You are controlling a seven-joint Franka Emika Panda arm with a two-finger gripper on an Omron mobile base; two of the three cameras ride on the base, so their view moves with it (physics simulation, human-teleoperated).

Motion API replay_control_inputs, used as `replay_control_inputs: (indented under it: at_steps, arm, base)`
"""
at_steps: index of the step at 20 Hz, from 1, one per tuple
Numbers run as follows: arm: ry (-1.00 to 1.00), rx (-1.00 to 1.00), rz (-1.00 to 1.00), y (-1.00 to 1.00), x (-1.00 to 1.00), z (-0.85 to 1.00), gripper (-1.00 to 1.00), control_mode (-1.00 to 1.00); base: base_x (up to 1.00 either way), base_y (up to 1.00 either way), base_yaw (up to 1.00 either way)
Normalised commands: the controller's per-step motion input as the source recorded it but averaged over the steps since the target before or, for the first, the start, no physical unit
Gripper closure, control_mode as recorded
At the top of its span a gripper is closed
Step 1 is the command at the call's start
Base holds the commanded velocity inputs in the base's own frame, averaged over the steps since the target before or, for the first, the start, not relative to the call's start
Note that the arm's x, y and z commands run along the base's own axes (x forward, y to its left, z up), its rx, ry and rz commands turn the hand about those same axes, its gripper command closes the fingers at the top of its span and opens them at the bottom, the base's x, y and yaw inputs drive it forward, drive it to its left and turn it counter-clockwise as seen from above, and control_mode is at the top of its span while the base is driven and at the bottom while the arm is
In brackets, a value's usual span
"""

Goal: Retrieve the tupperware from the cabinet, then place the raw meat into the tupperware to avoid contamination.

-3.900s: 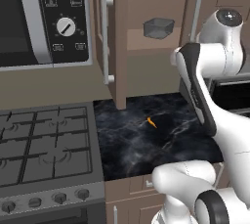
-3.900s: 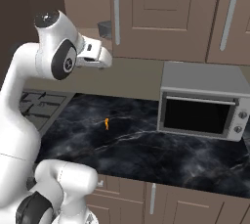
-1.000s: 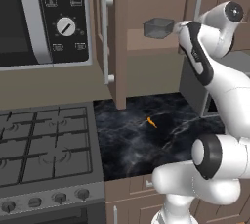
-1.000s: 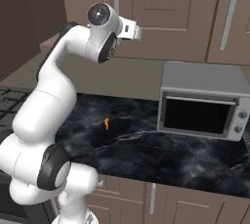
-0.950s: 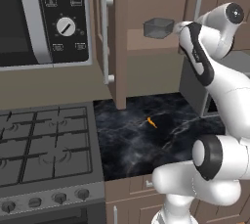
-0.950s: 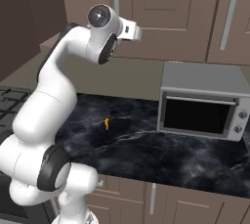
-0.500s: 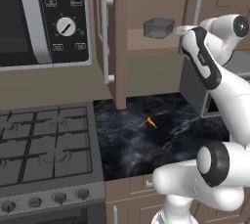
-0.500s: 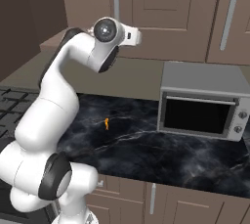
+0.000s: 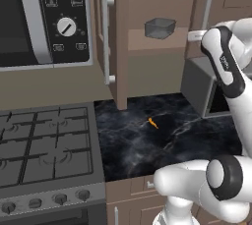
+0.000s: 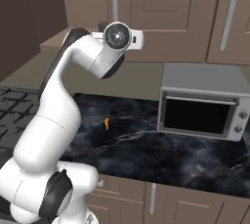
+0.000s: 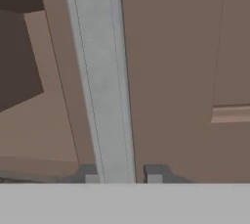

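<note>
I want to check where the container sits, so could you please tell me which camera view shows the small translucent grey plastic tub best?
The left base view: the small translucent grey plastic tub sits upright on the open brown wooden cabinet's shelf, unobstructed. In the right base view the white arm stands before that spot. The hand view faces a silver bar handle.

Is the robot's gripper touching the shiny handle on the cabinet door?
Touching. In the hand view the gripper has a fingertip on each side of the silver handle, with a gap showing beside the right one.
</note>
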Motion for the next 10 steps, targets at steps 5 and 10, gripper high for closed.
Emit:
replay_control_inputs:
  at_steps: [5,10]
  arm:
    - [0.07,-0.03,0.09,-0.47,-0.48,-0.25,1.0,-1.0]
    - [0.12,-0.03,0.1,-0.69,-0.47,-0.33,1.0,-1.0]
  base:
    - [0.0,0.0,0.0]
    - [0.0,0.0,0.0]
